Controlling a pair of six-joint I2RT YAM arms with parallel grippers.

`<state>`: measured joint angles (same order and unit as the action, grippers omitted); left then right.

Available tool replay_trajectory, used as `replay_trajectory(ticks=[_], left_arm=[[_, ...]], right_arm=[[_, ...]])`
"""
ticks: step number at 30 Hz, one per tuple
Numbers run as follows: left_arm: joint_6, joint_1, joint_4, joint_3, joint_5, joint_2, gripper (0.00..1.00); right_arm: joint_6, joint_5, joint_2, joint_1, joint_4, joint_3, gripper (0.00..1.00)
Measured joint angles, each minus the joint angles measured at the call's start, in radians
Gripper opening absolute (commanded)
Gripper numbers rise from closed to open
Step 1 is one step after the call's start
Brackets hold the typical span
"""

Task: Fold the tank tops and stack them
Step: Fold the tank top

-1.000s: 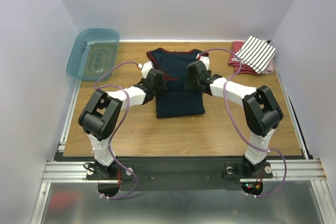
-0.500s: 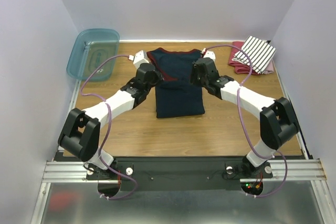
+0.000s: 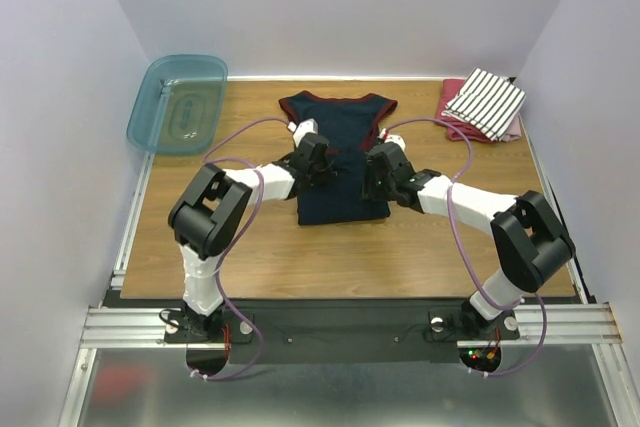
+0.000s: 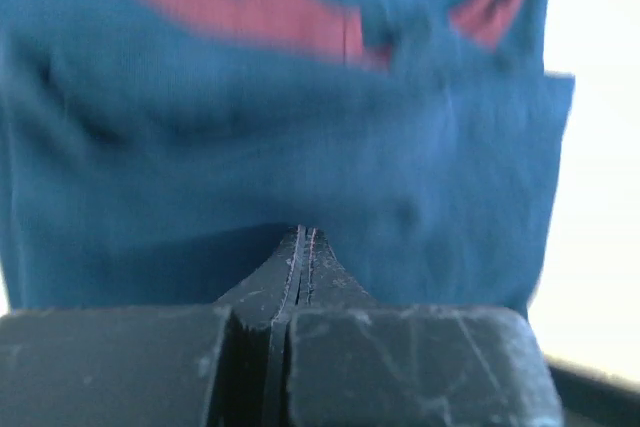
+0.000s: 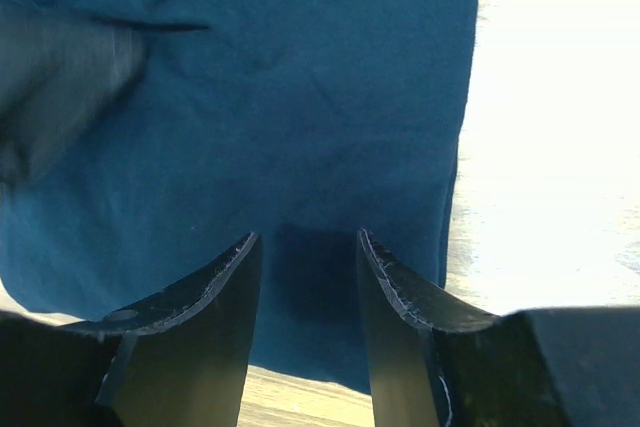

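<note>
The navy tank top (image 3: 341, 125) with red trim lies flat in the middle of the table, neck toward the far wall. My left gripper (image 3: 318, 155) rests on its left half. In the left wrist view the jaws are shut, with my left gripper (image 4: 303, 233) tip-down against the navy cloth (image 4: 300, 127); whether any cloth is pinched does not show. My right gripper (image 3: 378, 175) hovers over the top's right lower part, open, with my right gripper (image 5: 305, 239) straddling bare navy cloth (image 5: 300, 67). The striped tank top (image 3: 486, 102) lies folded at the far right.
A teal plastic bin (image 3: 178, 102) stands at the far left corner. A red cloth (image 3: 452, 119) lies under the striped top. Bare wooden table (image 3: 260, 247) stretches in front of the navy top, and pale walls close in three sides.
The left gripper moved right across the top's middle, and the right gripper came back toward the front. The left jaws went from wide open to shut. The right jaws narrowed but stay apart.
</note>
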<state>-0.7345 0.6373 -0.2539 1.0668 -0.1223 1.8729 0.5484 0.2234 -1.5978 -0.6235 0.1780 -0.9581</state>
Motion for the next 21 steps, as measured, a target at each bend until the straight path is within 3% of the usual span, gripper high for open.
replay_trajectory(ticks=[7,15,21], left_arm=[[0.017,-0.076,0.003,0.188,0.018,0.14,0.06],[0.019,-0.109,0.019,0.21,0.029,0.174,0.09],[0.042,-0.109,0.036,0.183,0.036,0.114,0.25]], right_arm=[[0.006,-0.001,-0.009,0.0,-0.004,0.027,0.56],[0.005,0.011,-0.061,0.0,-0.008,0.049,0.6],[0.005,0.024,-0.077,0.0,-0.033,0.048,0.62]])
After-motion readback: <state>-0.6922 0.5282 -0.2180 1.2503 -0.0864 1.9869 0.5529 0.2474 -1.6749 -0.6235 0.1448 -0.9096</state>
